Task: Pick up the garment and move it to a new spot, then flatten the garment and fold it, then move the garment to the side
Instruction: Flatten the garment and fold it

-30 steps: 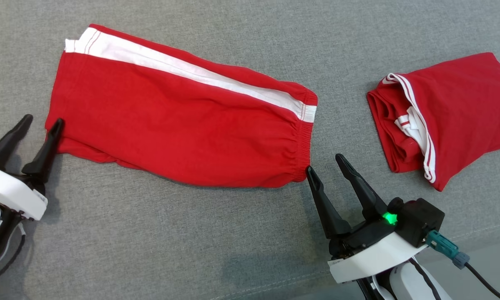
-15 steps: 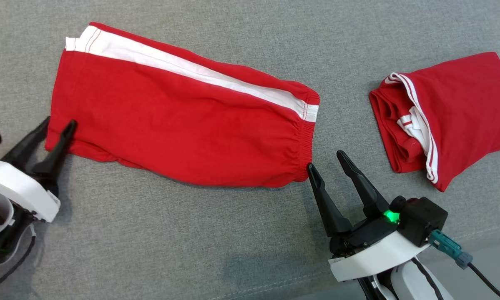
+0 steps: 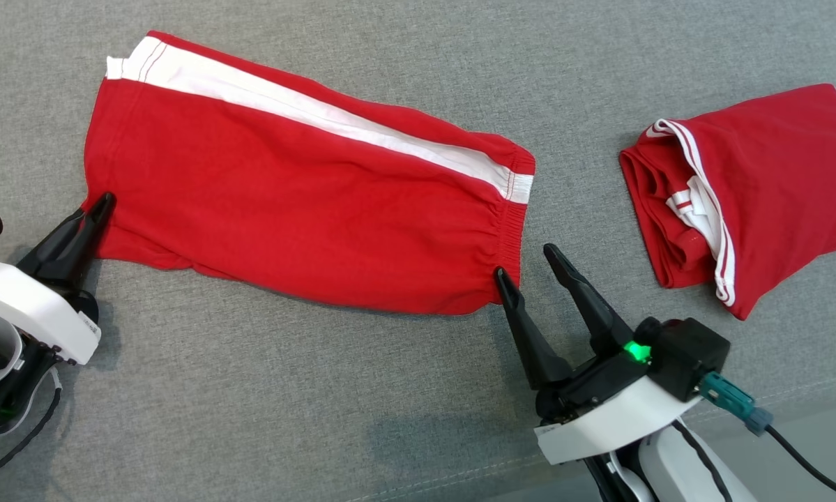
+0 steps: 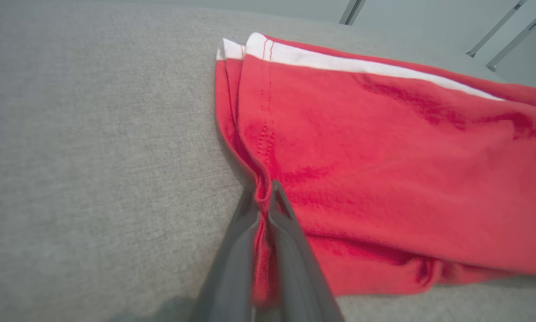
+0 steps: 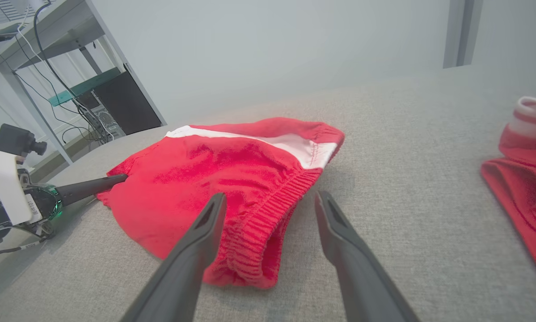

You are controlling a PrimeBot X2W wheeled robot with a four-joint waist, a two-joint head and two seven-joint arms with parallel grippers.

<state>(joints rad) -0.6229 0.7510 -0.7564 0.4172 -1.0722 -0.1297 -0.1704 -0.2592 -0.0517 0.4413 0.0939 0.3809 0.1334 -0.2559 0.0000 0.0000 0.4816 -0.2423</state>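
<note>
The garment [image 3: 306,202], red shorts with a white side stripe, lies flat across the grey cushion, leg hem at the left and elastic waistband at the right. My left gripper [image 3: 104,203] is shut on the hem's near left corner; the left wrist view shows red cloth [image 4: 384,147] pinched between its fingers [image 4: 290,232]. Beside the waistband's near corner my right gripper [image 3: 526,263] stands open, its left fingertip above the cloth's edge. In the right wrist view the waistband [image 5: 268,214] lies between and just beyond my right gripper [image 5: 270,199].
A second red garment [image 3: 752,188], folded with white trim, lies at the right of the grey cushion [image 3: 285,390]. The cushion's front edge runs along the lower right. Shelving with cables [image 5: 48,67] stands beyond the cushion's far left in the right wrist view.
My left gripper moved in onto the hem corner and closed on it. My right gripper slid slightly left toward the waistband, staying open.
</note>
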